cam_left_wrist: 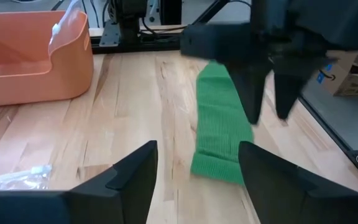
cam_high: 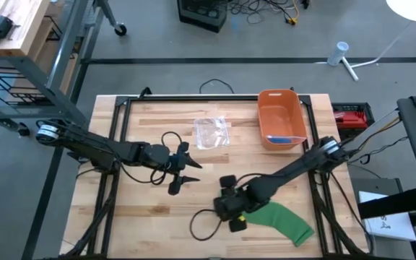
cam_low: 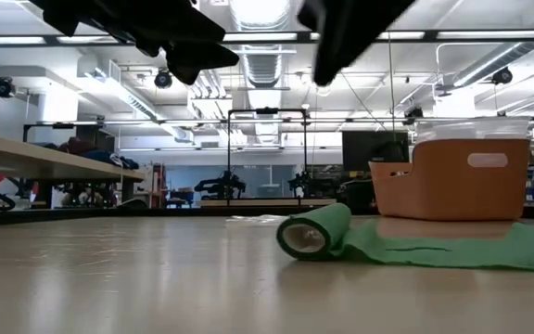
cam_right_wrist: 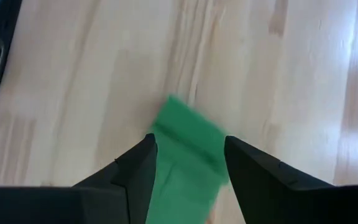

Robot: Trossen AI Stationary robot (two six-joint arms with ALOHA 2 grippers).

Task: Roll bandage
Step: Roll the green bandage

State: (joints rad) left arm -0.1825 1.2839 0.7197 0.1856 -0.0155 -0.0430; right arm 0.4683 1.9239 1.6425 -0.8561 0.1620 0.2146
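Right gripper [cam_high: 231, 211]: hangs directly above the rolled end of the bandage, fingers pointing down and standing apart with nothing between them; clear of the bandage in the low view.
Right gripper seen from the left wrist [cam_left_wrist: 267, 93]: two dark fingers [cam_left_wrist: 248, 87] spread, their tips over the green strip, not clamped on it.
Left gripper [cam_high: 186, 173]: beside the bandage's rolled end on the side away from the flat tail, well apart from it, raised off the table; fingers parted and holding nothing.
Bandage [cam_high: 280, 220]: green, lying on the table; one end wound into a short roll [cam_low: 311, 232], the rest stretched out flat away from the roll.
Bandage in the right wrist view [cam_right_wrist: 185, 155]: shows in the gap between that arm's own fingers, below them.
Orange bin [cam_high: 280, 119]: beyond the bandage's flat tail, toward the table's far edge, well apart from it.
Clear plastic bag [cam_high: 211, 132]: flat on the wood, farther from the bandage than the left gripper, beside the bin.
Table [cam_high: 143, 217]: light wooden planks, bearing the bandage, bin and bag.
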